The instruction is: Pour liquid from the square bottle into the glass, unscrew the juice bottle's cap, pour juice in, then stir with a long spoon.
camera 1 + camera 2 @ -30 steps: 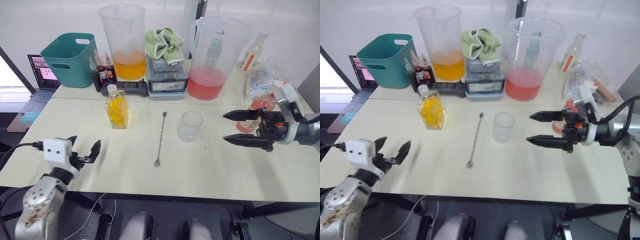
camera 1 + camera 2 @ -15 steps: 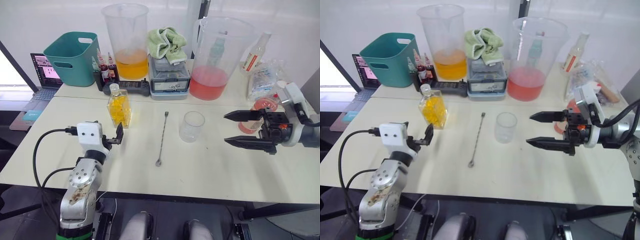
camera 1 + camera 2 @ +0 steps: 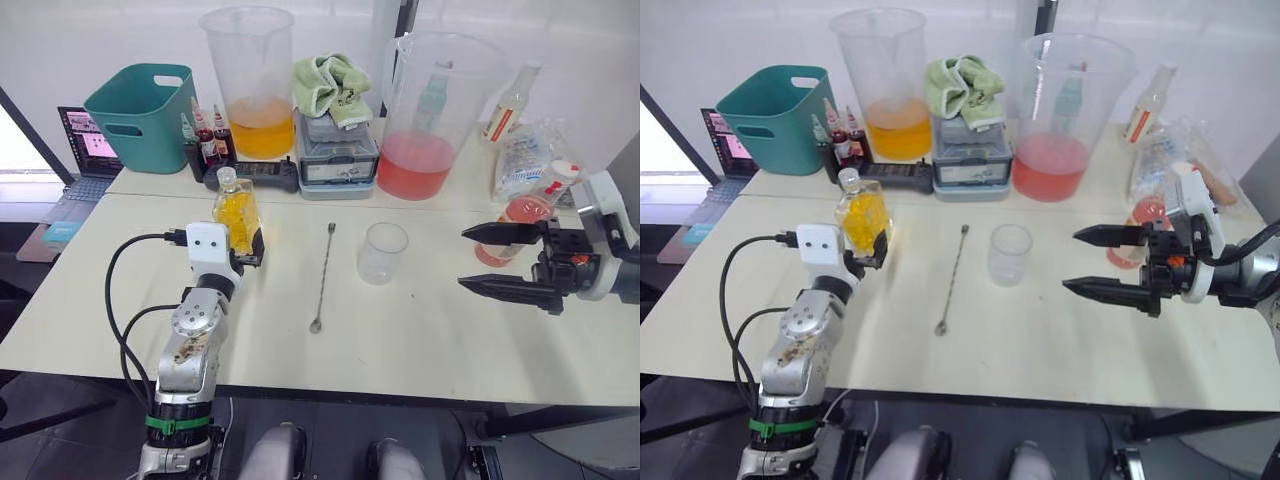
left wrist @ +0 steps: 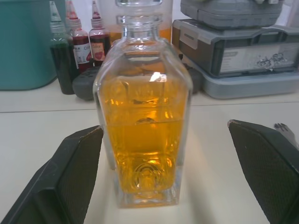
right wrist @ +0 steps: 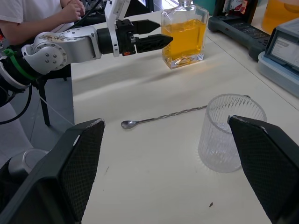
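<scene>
Step in hand: approach to bottle (image 4: pixel 142 126). Left gripper (image 4: pixel 175 175) is spread wide, bottle bracketed between fingers, untouched. Right gripper (image 3: pixel 505 263) is spread, empty. Next required: closure, lift toward glass (image 3: pixel 382 253).

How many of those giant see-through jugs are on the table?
2. The beaker of orange liquid stands at the back, beside the teal bin; the beaker of pink liquid stands at the back, right of the grey box.

left arm: raised from worktop's near edge, left gripper (image 4: pixel 180 172) fingers spread wide | right arm: over right edge, right gripper (image 3: pixel 500 263) fingers parted
</scene>
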